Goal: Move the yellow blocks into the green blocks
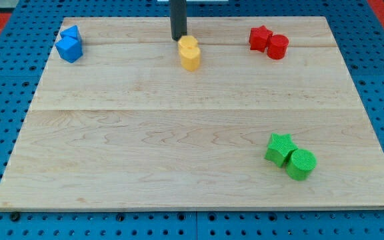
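Two yellow blocks (189,53) sit pressed together near the view's top centre; their shapes are hard to make out. My tip (179,37) is just above and slightly left of them, touching or almost touching the upper yellow block. A green star block (279,148) and a green cylinder (301,164) sit together at the view's lower right, far from the yellow blocks.
Two blue blocks (69,45) sit together at the view's top left. A red star (260,38) and a red cylinder (277,47) sit at the top right. The wooden board (145,147) lies on a blue pegboard surface.
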Controlling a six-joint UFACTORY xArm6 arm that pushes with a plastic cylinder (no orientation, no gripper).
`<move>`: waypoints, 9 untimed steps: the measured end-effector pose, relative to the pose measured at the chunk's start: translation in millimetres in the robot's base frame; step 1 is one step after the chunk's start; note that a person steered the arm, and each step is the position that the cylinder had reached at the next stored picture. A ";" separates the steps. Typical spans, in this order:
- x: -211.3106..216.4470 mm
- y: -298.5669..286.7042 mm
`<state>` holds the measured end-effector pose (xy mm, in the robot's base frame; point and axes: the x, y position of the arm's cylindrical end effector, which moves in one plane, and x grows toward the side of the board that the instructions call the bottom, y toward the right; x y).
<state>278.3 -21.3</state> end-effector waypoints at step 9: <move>126.8 171.8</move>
<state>405.1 150.5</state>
